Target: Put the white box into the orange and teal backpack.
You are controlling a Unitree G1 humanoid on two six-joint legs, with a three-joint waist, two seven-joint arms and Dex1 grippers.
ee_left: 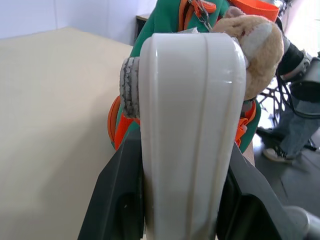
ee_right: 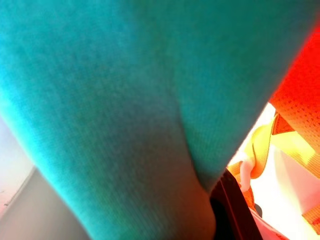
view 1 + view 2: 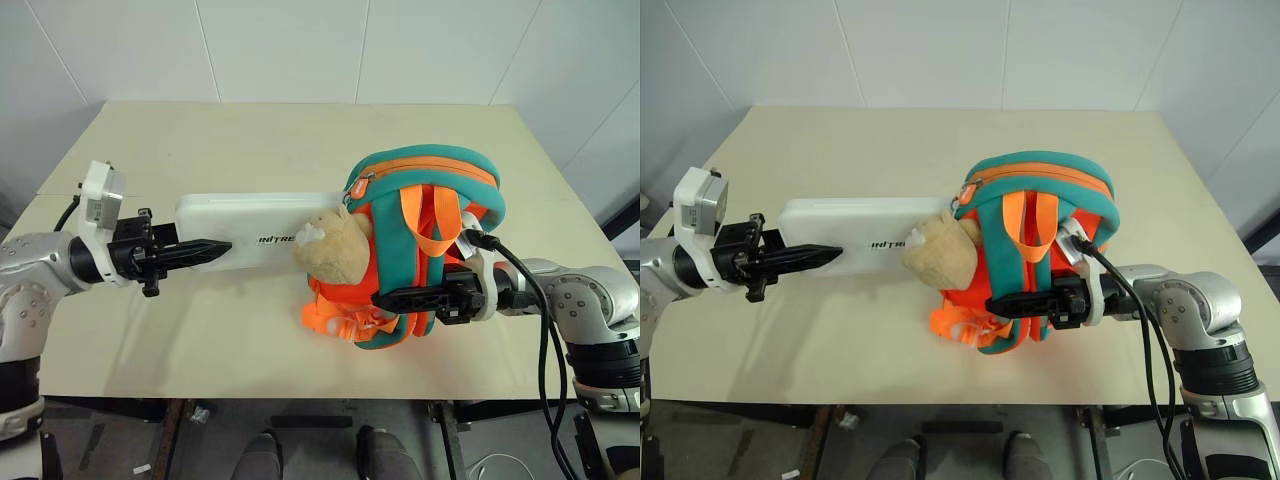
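White box (image 3: 255, 232): held level above the table (image 3: 200, 330), left of the backpack, its right end at the bag's zip opening beside the plush toy (image 3: 333, 246).
Left gripper (image 3: 212, 247): fingers clamp the box's left end, one on each broad face.
Orange and teal backpack (image 3: 425, 190): right of centre, opening facing left.
Right gripper (image 3: 390, 298): pointing left, clenched on a teal strap (image 3: 418, 262) on the bag's near side.

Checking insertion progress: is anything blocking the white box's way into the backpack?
No. The plush toy hangs beside the white box's leading end, right at the orange and teal backpack's side.
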